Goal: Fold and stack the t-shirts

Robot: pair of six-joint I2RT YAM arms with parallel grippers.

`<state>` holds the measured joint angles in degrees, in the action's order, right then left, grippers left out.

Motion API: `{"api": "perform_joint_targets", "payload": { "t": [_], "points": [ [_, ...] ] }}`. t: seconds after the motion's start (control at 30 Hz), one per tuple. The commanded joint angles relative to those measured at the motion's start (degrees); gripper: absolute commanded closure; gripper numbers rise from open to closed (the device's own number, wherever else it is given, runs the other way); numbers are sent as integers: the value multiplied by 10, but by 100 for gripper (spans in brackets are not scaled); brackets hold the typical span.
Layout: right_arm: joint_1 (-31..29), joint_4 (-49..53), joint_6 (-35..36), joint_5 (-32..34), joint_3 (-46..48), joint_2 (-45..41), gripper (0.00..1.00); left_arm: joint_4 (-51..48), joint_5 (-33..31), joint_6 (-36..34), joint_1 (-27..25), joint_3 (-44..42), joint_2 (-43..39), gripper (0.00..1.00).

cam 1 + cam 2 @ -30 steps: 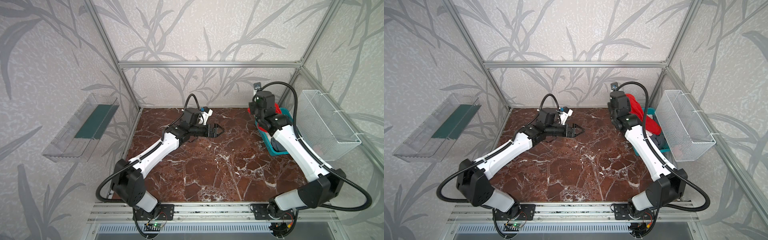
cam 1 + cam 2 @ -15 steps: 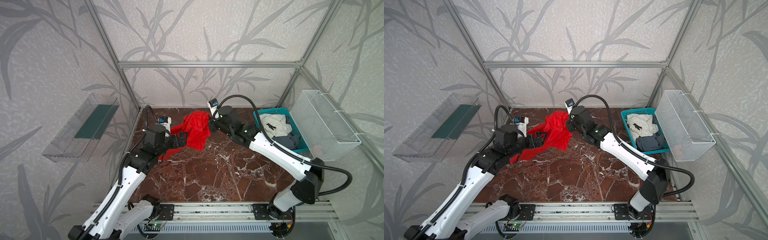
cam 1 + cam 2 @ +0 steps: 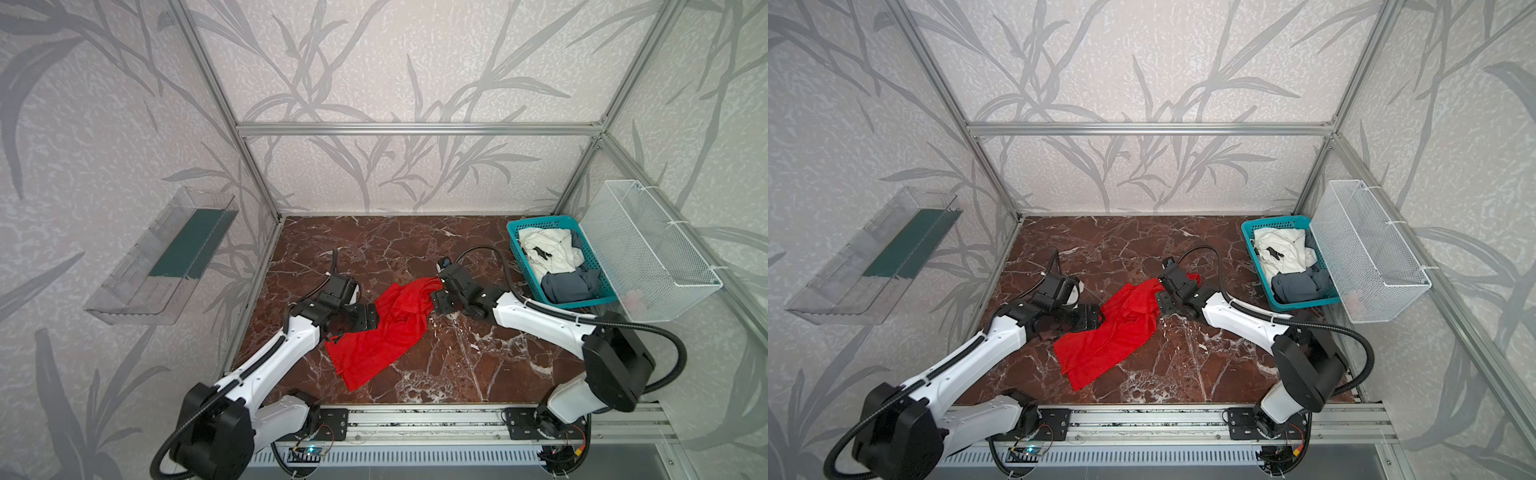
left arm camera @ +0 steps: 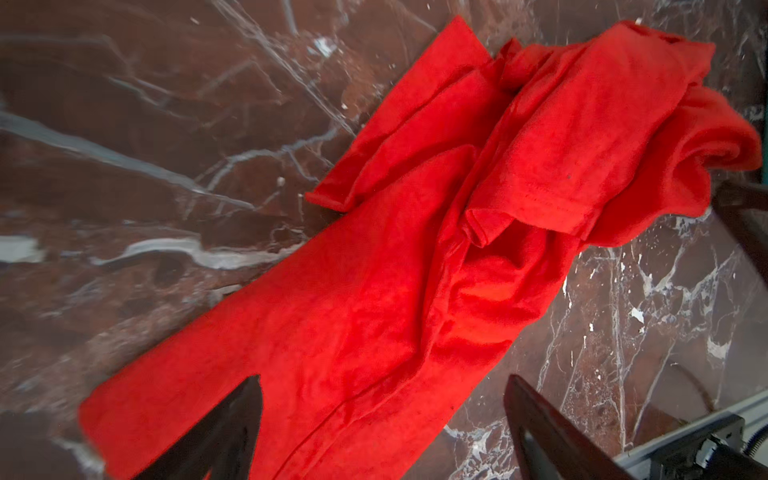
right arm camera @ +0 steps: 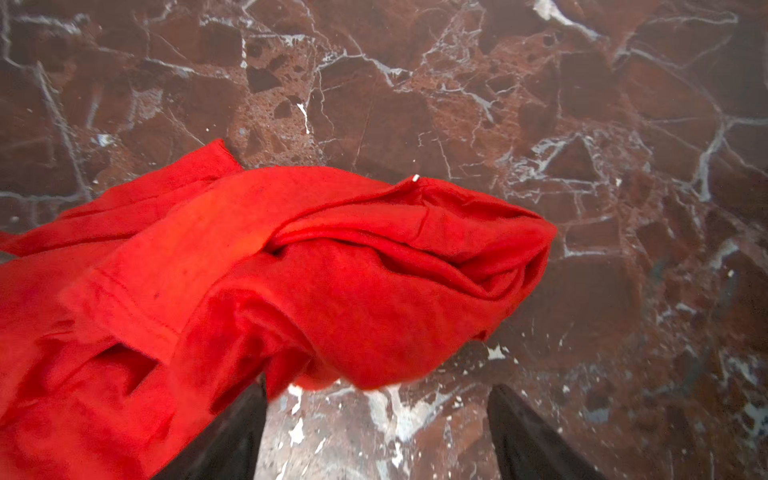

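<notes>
Reference: the teal basket [image 3: 540, 221] is serving as the landmark for every position below.
Red tee [image 3: 386, 328]: it is lying crumpled on the marble table [image 3: 457, 365], outside the basket and well apart from it. Its bunched end is pointing toward the basket and its flatter end is trailing away.
White tee [image 3: 544, 249]: it is sitting loose inside the basket, at the far end, with a black mark showing.
Grey-blue tee [image 3: 569, 284]: it is sitting inside the basket at the near end, touching the white one.
Left gripper [image 4: 382, 380]: it is hanging over the part of the red tee farther from the basket. The jaws are spread wide and are pinching nothing. Whether the fingertips are touching the cloth, I cannot tell.
Right gripper [image 5: 379, 388]: it is sitting at the bunched end nearer the basket, jaws parted wide. The cloth is lying below the fingers, and nothing is clamped.
Done so far: one shirt of three is lying out on the table. No flat spread, no fold and no stack is showing in either top view.
Remaining (judgement): the red tee is needing to be spread flat, then folded. The two basket shirts are waiting for the same treatment before stacking.
Progress (judgement): the task is looking early, well under halfway.
Step in hand (judgement): both arms are probably setting up to take fresh holds on the red tee for spreading.
</notes>
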<state>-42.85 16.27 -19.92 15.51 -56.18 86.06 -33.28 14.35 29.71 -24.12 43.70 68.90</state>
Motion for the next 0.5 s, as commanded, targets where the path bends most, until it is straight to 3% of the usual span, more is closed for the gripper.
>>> {"api": "perform_joint_targets", "payload": {
  "t": [0.0, 0.17, 0.47],
  "points": [
    [0, 35, -62, 10, 34, -55, 14, 64, 29, -21, -37, 49, 64, 11],
    [30, 78, -111, 7, 92, -117, 14, 88, 16, -54, -93, 144, 180, 17],
    [157, 81, -123, -84, 198, -220, 12, 28, -96, -119, -187, 338, 324, 18]
  ]
}}
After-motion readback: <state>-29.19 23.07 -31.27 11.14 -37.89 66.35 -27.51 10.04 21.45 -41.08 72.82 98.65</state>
